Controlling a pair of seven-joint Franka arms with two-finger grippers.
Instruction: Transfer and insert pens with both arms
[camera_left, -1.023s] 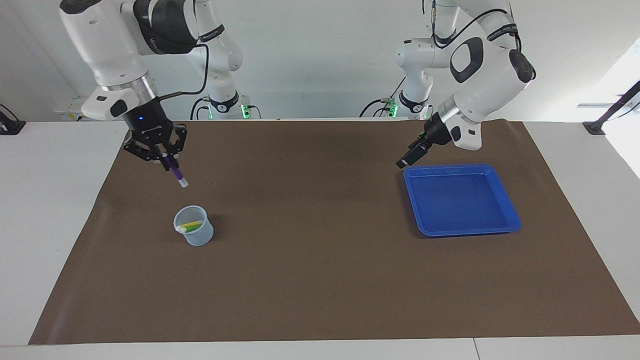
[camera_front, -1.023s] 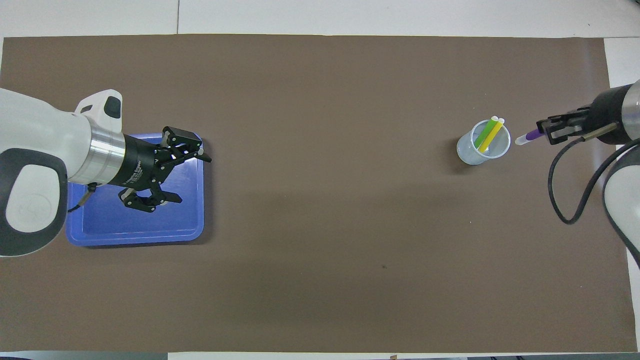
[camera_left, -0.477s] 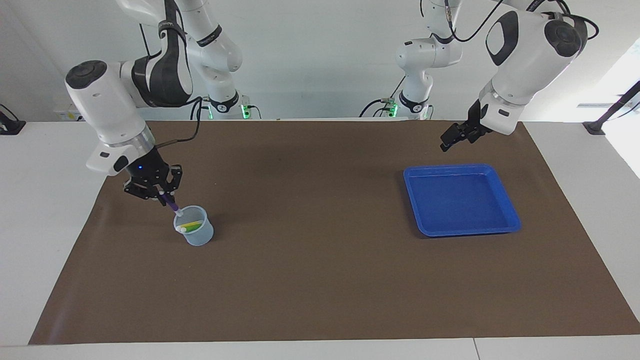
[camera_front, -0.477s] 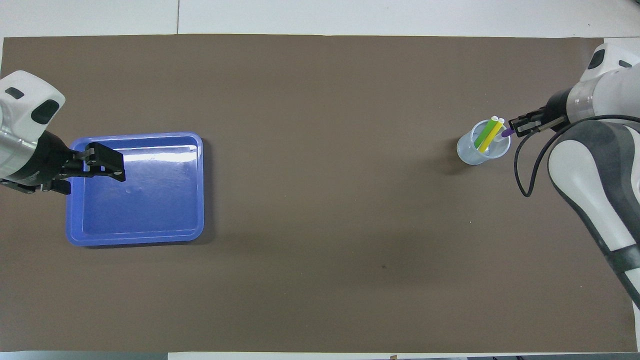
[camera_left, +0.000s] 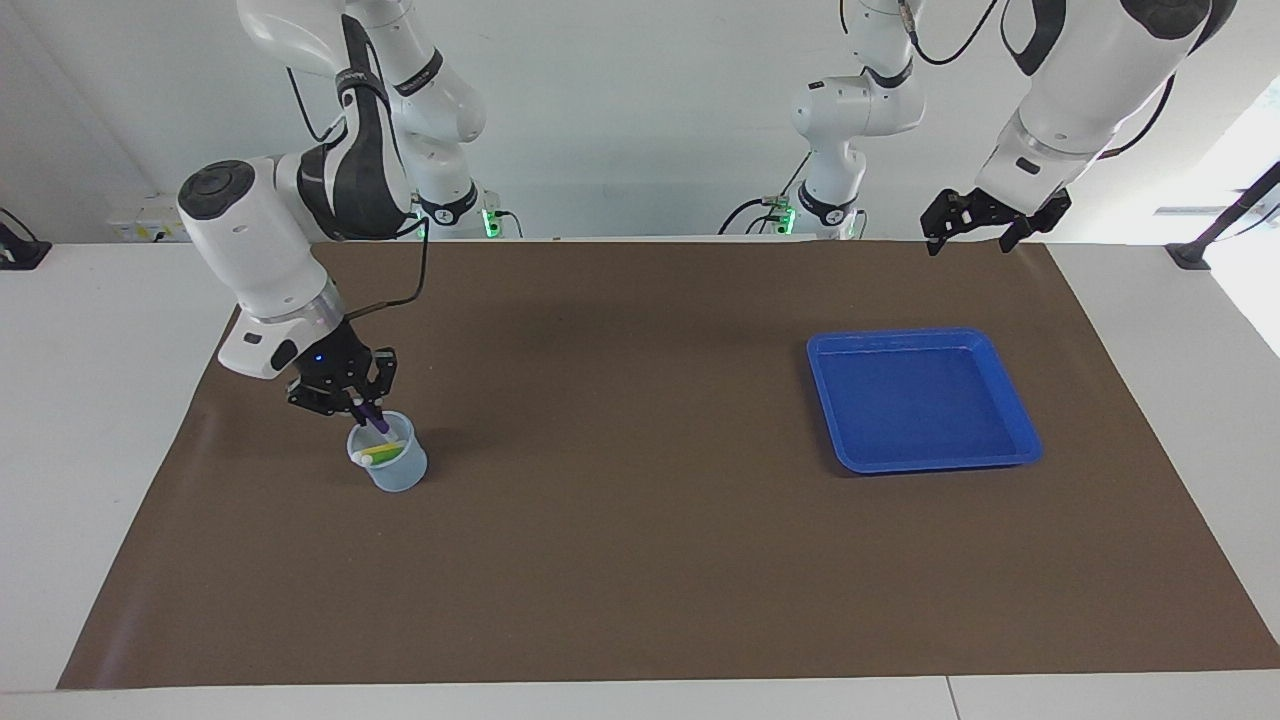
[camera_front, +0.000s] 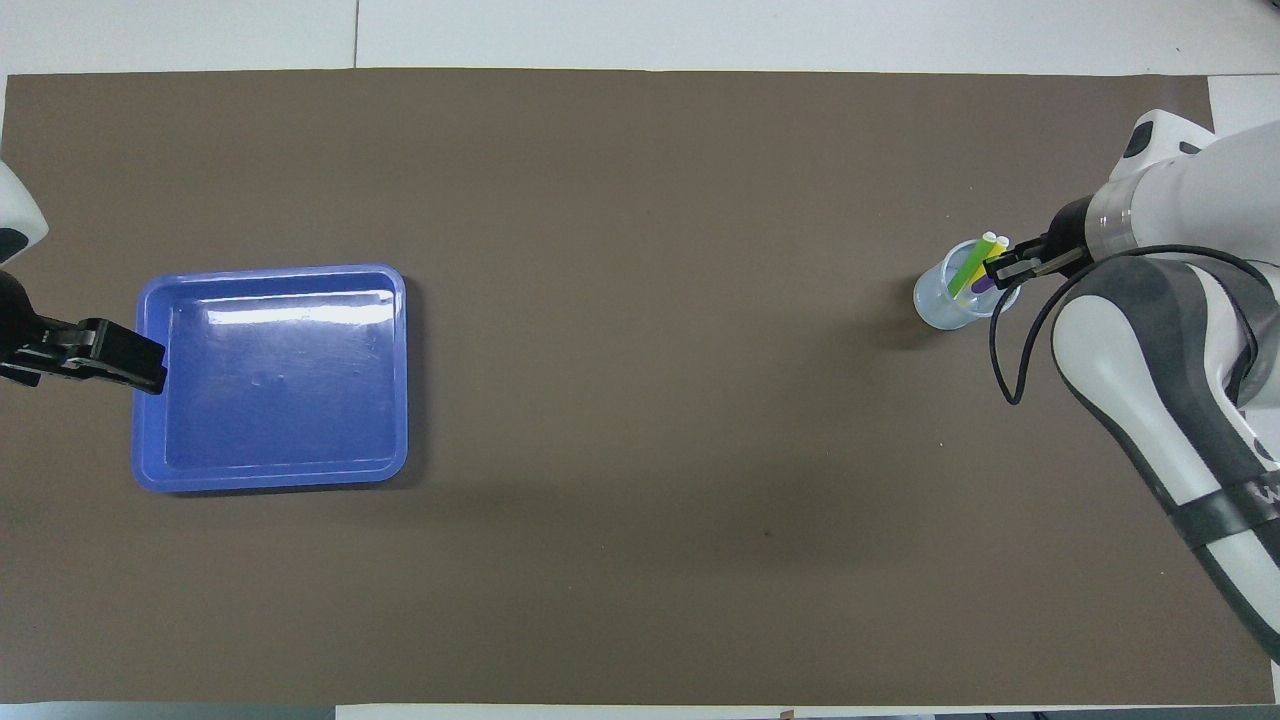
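Purple pen (camera_left: 374, 418) in right end effector (camera_left: 352, 400), tip inside cup (camera_left: 392, 466).

The mat (camera_left: 640, 560) covering the table is plain dark brown, the table (camera_left: 90, 420) around it white. The tray (camera_left: 1020, 425) is bright blue and glossy. The cup (camera_left: 400, 470) is pale, see-through blue. In it stand a yellow pen (camera_front: 993, 252), a green pen (camera_front: 966, 272) and a purple pen (camera_left: 372, 415), with whitish cap ends on the yellow and green ones. Both arms are white with dark-grey patches and black grippers
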